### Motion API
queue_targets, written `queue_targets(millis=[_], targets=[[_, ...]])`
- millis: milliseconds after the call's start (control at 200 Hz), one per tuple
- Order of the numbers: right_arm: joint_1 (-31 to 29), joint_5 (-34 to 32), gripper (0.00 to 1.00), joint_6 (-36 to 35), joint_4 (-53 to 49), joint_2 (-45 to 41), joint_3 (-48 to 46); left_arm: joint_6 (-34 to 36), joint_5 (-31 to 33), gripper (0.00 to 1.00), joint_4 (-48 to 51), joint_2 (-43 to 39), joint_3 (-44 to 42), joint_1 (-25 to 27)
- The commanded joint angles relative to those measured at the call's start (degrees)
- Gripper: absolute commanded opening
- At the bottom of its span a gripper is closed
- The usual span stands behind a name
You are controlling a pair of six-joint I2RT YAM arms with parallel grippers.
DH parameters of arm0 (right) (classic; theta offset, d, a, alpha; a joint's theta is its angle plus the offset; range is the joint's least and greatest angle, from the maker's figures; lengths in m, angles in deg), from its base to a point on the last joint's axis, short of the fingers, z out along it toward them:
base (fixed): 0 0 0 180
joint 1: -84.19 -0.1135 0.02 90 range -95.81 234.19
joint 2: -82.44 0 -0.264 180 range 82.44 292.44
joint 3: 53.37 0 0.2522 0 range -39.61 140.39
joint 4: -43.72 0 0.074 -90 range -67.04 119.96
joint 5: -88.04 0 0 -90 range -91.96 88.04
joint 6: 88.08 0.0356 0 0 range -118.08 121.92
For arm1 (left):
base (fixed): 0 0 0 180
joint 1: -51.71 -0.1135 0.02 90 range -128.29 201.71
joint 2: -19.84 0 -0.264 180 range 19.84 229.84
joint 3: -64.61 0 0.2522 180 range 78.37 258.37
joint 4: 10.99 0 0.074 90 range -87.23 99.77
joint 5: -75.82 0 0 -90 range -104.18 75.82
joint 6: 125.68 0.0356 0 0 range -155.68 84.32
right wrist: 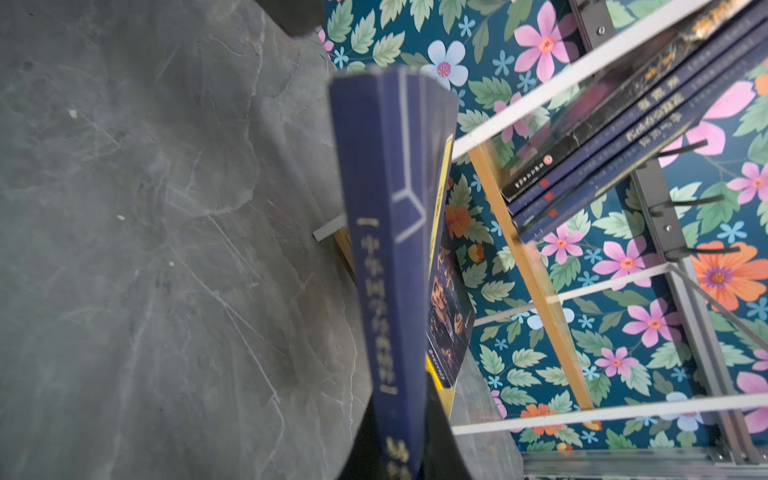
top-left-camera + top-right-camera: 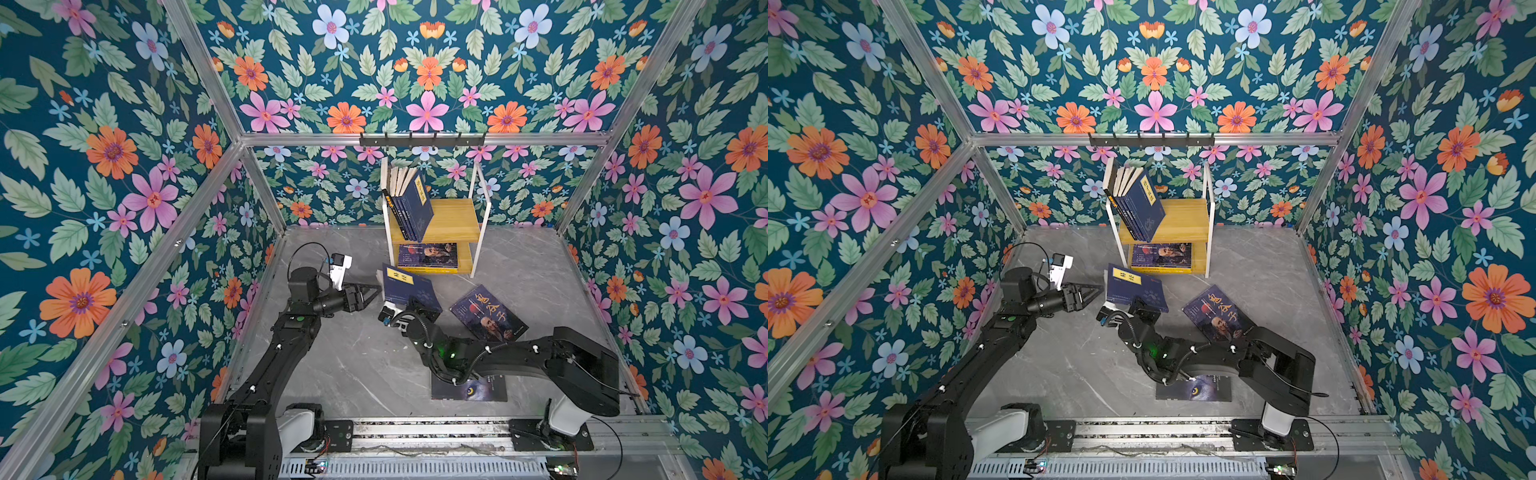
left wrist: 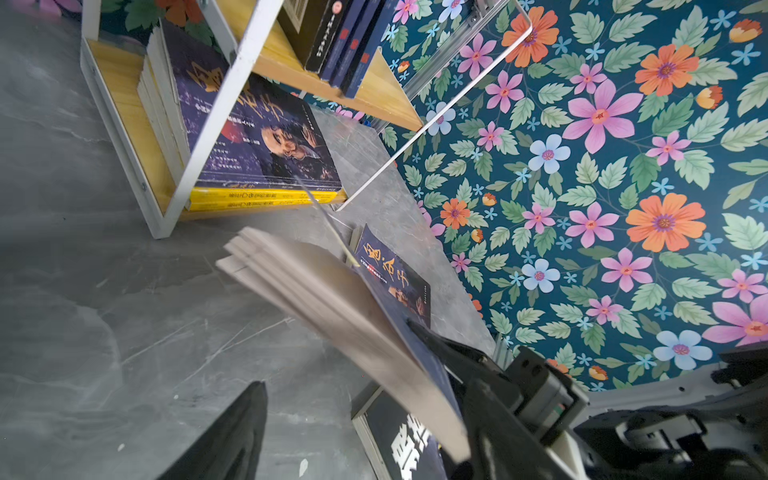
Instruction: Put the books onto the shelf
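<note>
Your right fingers (image 3: 444, 351) are pressed onto the navy book (image 2: 405, 286) with the yellow title label, pinching it at its lower corner. The book is lifted off the grey tabletop (image 2: 353, 365) and tilted. It sits just in front of the shelf (image 2: 457, 216), a little to the left of it. In the right wrist view its spine runs straight out from between those fingers.

Your left fingers (image 3: 232, 432) are spread wide and hold nothing. They sit just beside the navy book's page edge, on its left. In the left wrist view one finger is clear of the pages; I can't tell whether the other touches the book.

The shelf's white front-left post (image 2: 390, 249) stands close to the held book's top corner. On the upper board a row of books (image 2: 409, 208) stands leaning at the left end. On the lower board a portrait-cover book (image 2: 428, 254) lies flat on top of yellow-spined books (image 3: 266, 201).

A loose portrait-cover book (image 2: 488, 313) lies flat on the tabletop just right of your right fingers. A wolf-eye book (image 2: 469, 390) lies partly under your right arm. The black hook rail (image 2: 422, 139) runs above the shelf.
</note>
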Motion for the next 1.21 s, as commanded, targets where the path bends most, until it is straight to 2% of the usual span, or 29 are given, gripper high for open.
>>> queue_targets(millis=[0,155,290,460,615,715,835,1020,1200], targets=[[0.97,0.88,0.00,7.20,-2.36,-4.21,-1.79,6.03,2.84,0.86,4.95,-0.49,0.84,-0.05],[3.69,5.13,0.00,14.54,-8.41,-11.79,-4.11,11.87,6.72,0.94,10.55,-0.70,2.82,-0.16],[6.26,7.92,0.00,18.24,-8.48,-18.07,-5.78,13.81,10.10,0.99,11.92,-0.70,2.74,-0.16],[11.09,15.14,0.00,25.79,-9.01,-25.52,-5.76,18.74,14.70,1.00,15.08,-1.39,2.88,-0.03],[17.42,21.14,0.00,34.74,-4.39,-28.71,-4.65,23.28,20.06,1.00,17.88,-2.00,2.94,0.54],[20.87,23.45,0.00,38.17,-2.00,-27.13,-1.00,25.22,26.64,1.00,19.40,-2.67,2.98,1.05],[22.86,24.50,0.00,36.99,-1.45,-21.93,6.40,26.48,31.59,1.00,19.64,-3.97,2.45,1.51],[26.17,25.26,0.00,36.23,1.80,-12.12,16.35,27.66,33.83,1.00,20.08,-5.12,2.85,1.73],[28.95,23.97,0.01,37.74,5.99,-3.21,22.06,27.42,31.51,1.00,19.81,-5.52,3.28,2.21]])
